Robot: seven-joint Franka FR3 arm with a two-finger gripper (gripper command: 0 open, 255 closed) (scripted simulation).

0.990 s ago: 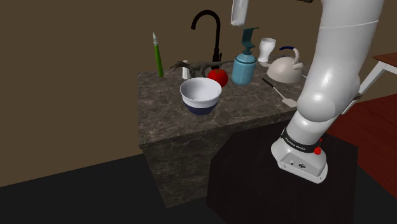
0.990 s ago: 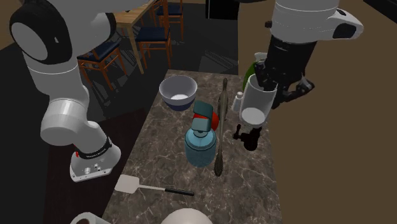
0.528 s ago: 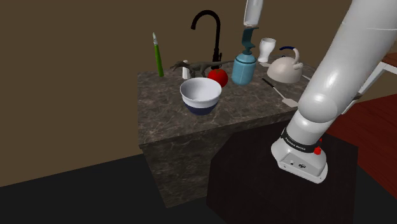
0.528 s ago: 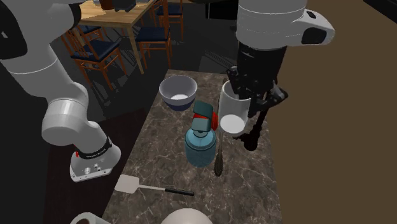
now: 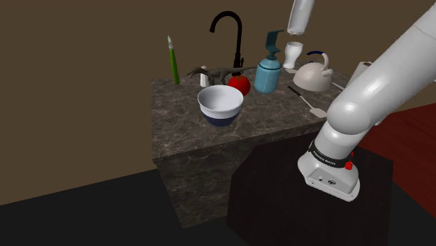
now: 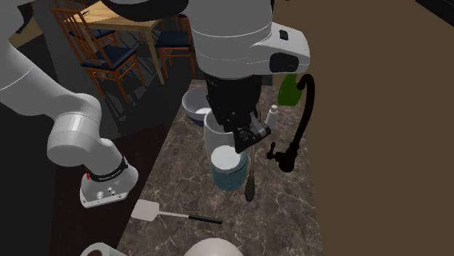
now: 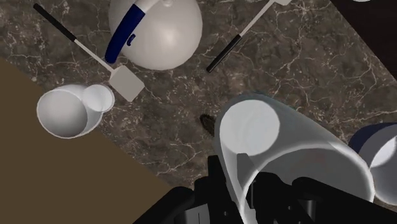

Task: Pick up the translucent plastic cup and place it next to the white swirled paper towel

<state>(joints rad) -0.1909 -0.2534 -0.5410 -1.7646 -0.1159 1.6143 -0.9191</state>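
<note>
Premises were a home kitchen: dark stone-patterned counter (image 5: 187, 119) bearing black faucet (image 5: 238, 49), kettle (image 5: 312, 77) and bowl (image 5: 220, 103); dining chairs (image 6: 109, 60) beyond.

Counter (image 5: 183, 120), far side, crowded: green bottle (image 5: 172, 63), black faucet (image 5: 238, 45), blue dispenser (image 5: 267, 75), white goblet (image 5: 293, 52), kettle (image 5: 312, 77), with bowl (image 5: 220, 103) and red fruit (image 5: 240, 84) just before them. Lying flat either side of the kettle: spatula (image 7: 124, 83), black-handled utensil (image 7: 224, 55). Open: bare marble at the shoulder view's left of the bowl; air around the cup (image 5: 302, 14) held high in the gripper (image 7: 257, 194).
</note>
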